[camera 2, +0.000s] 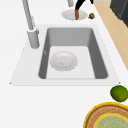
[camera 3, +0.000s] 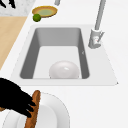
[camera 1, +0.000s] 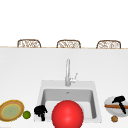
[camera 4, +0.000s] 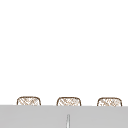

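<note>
My right hand is over a white plate on the counter right of the sink. Its fingers curl round a long brown bread stick that lies across the plate. From the right side, the same hand grips the stick over the plate. My left hand hangs by the sink's front left corner with loose fingers, holding nothing. A green lime lies just left of it.
A big red round thing blocks part of the front view of the sink; the side views show a pale bowl there. The tall faucet stands behind. A yellow-rimmed woven plate lies far left, and a small brown nut near the white plate.
</note>
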Motion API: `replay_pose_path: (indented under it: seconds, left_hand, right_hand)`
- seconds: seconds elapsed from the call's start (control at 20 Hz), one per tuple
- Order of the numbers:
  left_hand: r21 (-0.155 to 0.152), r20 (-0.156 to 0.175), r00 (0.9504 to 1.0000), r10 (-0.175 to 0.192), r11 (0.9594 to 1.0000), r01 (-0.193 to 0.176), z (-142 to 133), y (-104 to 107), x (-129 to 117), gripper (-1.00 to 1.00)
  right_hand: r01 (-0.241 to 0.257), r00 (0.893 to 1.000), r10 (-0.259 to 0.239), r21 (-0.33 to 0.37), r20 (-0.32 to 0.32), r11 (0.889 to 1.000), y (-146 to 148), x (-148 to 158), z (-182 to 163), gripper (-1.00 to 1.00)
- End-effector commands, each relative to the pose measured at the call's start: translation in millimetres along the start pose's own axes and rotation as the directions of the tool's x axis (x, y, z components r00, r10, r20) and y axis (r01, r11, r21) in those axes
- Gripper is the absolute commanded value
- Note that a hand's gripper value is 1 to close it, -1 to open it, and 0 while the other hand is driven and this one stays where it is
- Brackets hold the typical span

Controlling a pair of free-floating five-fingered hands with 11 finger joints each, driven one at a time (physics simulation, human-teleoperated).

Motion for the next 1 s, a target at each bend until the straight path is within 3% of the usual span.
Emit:
replay_pose_path:
  seconds: [0.0,0.3,0.5,0.75,0.95]
  left_hand:
    - [0.000,0.000,1.0000,0.000,1.0000,0.000,0,0,0,0.00]
    - [0.000,0.000,1.0000,0.000,1.0000,0.000,0,0,0,0.00]
    - [0.000,0.000,1.0000,0.000,1.0000,0.000,0,0,0,0.00]
    - [0.000,0.000,1.0000,0.000,1.0000,0.000,0,0,0,0.00]
    - [0.000,0.000,1.0000,0.000,1.0000,0.000,0,0,0,0.00]
  right_hand:
    - [0.046,0.999,-0.046,-0.012,-0.028,0.999,-7,-1,-32,-1.00]
    - [0.078,0.997,-0.078,-0.020,-0.009,0.997,-17,-8,-63,-1.00]
    - [0.076,0.997,-0.076,-0.051,-0.006,0.996,-1,-17,-92,-1.00]
    - [0.084,0.996,-0.084,-0.030,0.023,0.996,4,-25,-120,-1.00]
    - [0.115,0.992,-0.112,-0.036,0.063,0.993,7,-30,-124,-1.00]
